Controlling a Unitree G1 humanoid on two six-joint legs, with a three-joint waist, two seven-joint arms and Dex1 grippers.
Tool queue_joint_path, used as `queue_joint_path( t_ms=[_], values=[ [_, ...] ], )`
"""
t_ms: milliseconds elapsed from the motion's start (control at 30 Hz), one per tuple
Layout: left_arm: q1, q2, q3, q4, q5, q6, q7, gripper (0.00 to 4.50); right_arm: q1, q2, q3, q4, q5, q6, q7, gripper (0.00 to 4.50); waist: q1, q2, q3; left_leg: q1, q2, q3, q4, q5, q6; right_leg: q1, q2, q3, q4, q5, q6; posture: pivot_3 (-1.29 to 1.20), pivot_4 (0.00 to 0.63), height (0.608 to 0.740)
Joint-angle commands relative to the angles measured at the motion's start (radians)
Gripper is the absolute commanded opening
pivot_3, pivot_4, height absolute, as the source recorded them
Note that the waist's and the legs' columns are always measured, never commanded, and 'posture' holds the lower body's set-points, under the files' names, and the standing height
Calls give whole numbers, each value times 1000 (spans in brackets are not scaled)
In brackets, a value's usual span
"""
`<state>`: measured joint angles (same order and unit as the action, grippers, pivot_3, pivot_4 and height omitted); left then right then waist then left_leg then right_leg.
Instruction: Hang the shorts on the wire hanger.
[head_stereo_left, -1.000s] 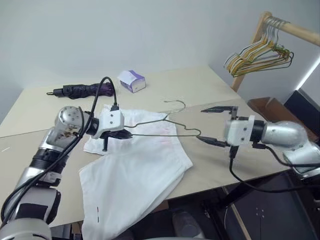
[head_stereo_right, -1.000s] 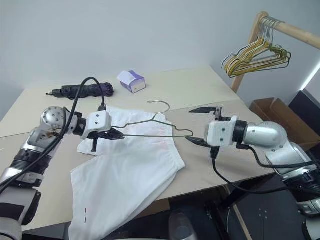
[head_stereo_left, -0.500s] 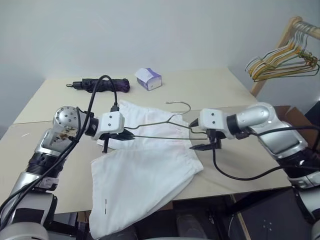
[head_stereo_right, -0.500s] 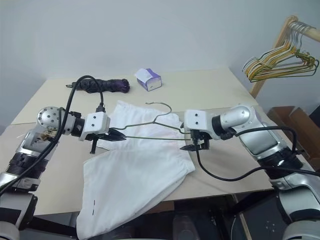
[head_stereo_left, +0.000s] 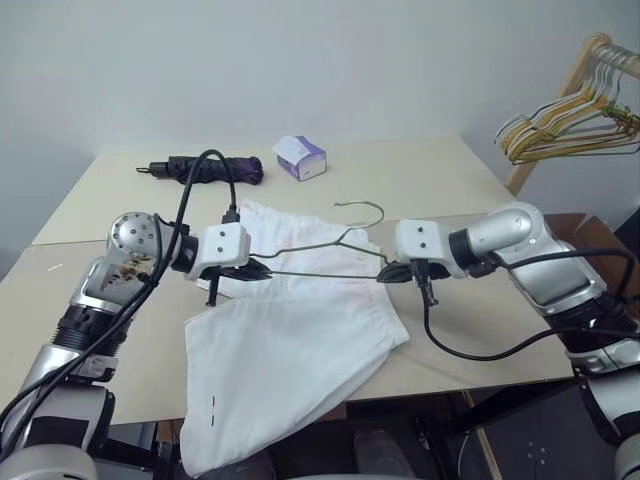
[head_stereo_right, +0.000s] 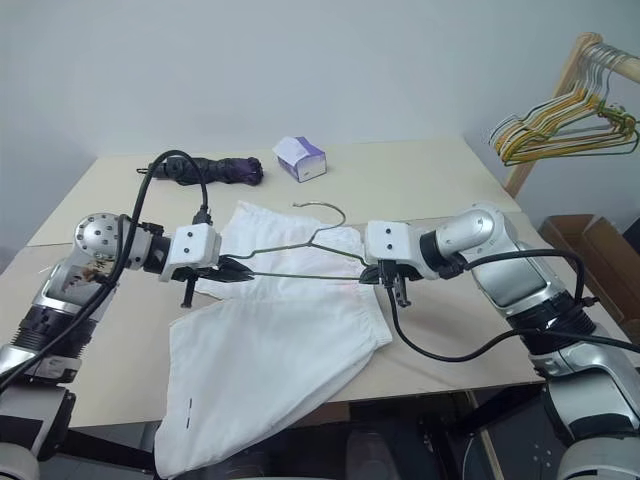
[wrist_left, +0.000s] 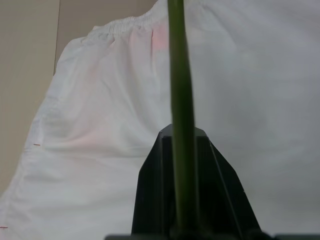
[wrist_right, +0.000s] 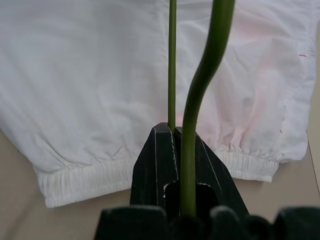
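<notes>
The white shorts (head_stereo_left: 290, 340) lie spread on the table, one leg drooping over the front edge. Just above them hangs the wire hanger (head_stereo_left: 303, 248), its hook pointing toward the far side. My left gripper (head_stereo_left: 258, 270) is shut on the hanger's left corner, and the wire (wrist_left: 176, 75) runs up from between its fingers. My right gripper (head_stereo_left: 388, 274) is shut on the hanger's right corner, where two strands of wire (wrist_right: 171, 60) leave the black fingers (wrist_right: 155, 165). The gathered waistband (wrist_right: 85, 182) lies under the right gripper.
A folded dark umbrella (head_stereo_left: 205, 170) and a small tissue box (head_stereo_left: 299, 157) rest at the back of the table (head_stereo_left: 470, 200). To the right stands a wooden rack with a bunch of coloured hangers (head_stereo_left: 570, 120), and a cardboard box (head_stereo_right: 590, 240) sits below it.
My right gripper swung in from the right, open, dropped to the hanger's right corner and shut on it. The left gripper kept its hold. The camera turned a little.
</notes>
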<state>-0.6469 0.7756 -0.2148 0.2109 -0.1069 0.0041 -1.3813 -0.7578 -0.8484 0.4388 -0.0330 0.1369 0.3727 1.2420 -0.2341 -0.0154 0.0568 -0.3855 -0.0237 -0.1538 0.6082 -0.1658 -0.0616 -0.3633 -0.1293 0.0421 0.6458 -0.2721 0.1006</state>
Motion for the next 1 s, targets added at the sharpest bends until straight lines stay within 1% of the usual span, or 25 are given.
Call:
queue_joint_path(
  t_ms=[33, 167, 233, 267, 300, 400, 467, 500, 533, 600, 667, 733, 833, 900, 1000],
  values=[
    [-31, -5, 22, -3, -23, 0, -8, 0, 3, -1, -60, -37, -5, 12, -3, 36, 0, 0, 0, 0, 0, 0, 0, 0, 0, 0, 0, 0, 0, 0, 0, -185, 0, 740],
    [-39, -14, 53, 23, -94, 48, -49, 1065, 33, -21, -92, -56, 5, 23, 9, 0, 0, 0, 0, 0, 0, 0, 0, 0, 0, 0, 0, 0, 0, 0, 0, -191, 0, 740],
    [-46, -15, 67, 40, -96, 48, -30, 1736, 54, -35, -113, -72, 17, 37, 12, 0, 0, 0, 0, 0, 0, 0, 0, 0, 0, 0, 0, 0, 0, 0, 0, -193, 0, 740],
    [-50, -15, 76, 52, -96, 37, -22, 1993, 69, -46, -128, -82, 26, 47, 17, 0, 0, 0, 0, 0, 0, 0, 0, 0, 0, 0, 0, 0, 0, 0, 0, -193, 0, 740],
    [-55, -15, 93, 61, -106, 44, -11, 2413, 91, -61, -148, -98, 41, 65, 21, 0, 0, 0, 0, 0, 0, 0, 0, 0, 0, 0, 0, 0, 0, 0, 0, -192, 0, 740],
    [-70, -7, 151, 93, -136, 60, 15, 3237, 179, -120, -223, -139, 94, 126, 35, 0, 2, 0, 0, -1, 0, 0, 0, 0, 0, 0, 0, 0, 0, 0, 0, -190, 0, 740],
    [-68, 5, 184, 104, -150, 70, 22, 3896, 239, -154, -272, -158, 128, 174, 34, 0, 3, 0, 0, -1, 0, 0, 0, 0, 0, 0, 0, -1, 0, 0, 1, -191, 0, 740],
    [-57, 12, 213, 102, -174, 88, 26, 4257, 274, -170, -302, -162, 151, 210, 31, 0, 2, 0, 0, -1, 0, 0, 0, 0, 0, 0, 0, 0, 0, 0, 1, -197, 0, 740],
    [-41, 15, 245, 86, -205, 115, 35, 4484, 311, -184, -335, -166, 174, 241, 28, 0, 1, 0, 0, -1, 0, 0, 0, 0, 0, 0, 0, 0, 0, 0, 1, -198, 0, 740],
    [33, -2, 325, -15, -283, 172, 94, 4484, 377, -201, -402, -157, 236, 350, 14, 0, -2, 0, 0, -1, 0, 0, 0, 0, 0, 0, 0, 0, 0, 0, 1, -198, 0, 740],
    [116, -1, 369, -140, -366, 263, 111, 4484, 414, -195, -452, -134, 291, 474, -18, 0, -5, 1, 0, 0, 1, 0, 0, 0, 0, 0, 0, 0, 0, 0, 1, -196, 0, 740],
    [182, 11, 382, -236, -422, 324, 103, 4484, 428, -189, -477, -100, 335, 590, -39, 0, -3, 0, 0, 0, 1, 1, 0, 0, 0, 0, 0, 0, 1, 0, 1, -189, 0, 740],
    [246, 19, 386, -323, -458, 356, 107, 4484, 424, -199, -467, -17, 385, 749, -40, 0, 7, 0, 0, 1, 0, 1, 2, 0, 0, 2, 0, 0, 1, 0, 0, -178, 0, 740],
    [265, 20, 391, -348, -469, 368, 121, 4484, 429, -201, -467, 19, 406, 792, -36, 0, 16, 1, 0, 1, 0, 1, 2, 0, 0, 2, 0, 0, 0, 0, 0, -171, 0, 740],
    [286, 26, 400, -375, -486, 383, 131, 4484, 464, -197, -477, 81, 406, 787, -44, 0, 27, 0, 0, 0, 0, 1, 1, -1, 0, 1, 0, 0, 0, -1, -1, -162, 0, 740]
  ],
)
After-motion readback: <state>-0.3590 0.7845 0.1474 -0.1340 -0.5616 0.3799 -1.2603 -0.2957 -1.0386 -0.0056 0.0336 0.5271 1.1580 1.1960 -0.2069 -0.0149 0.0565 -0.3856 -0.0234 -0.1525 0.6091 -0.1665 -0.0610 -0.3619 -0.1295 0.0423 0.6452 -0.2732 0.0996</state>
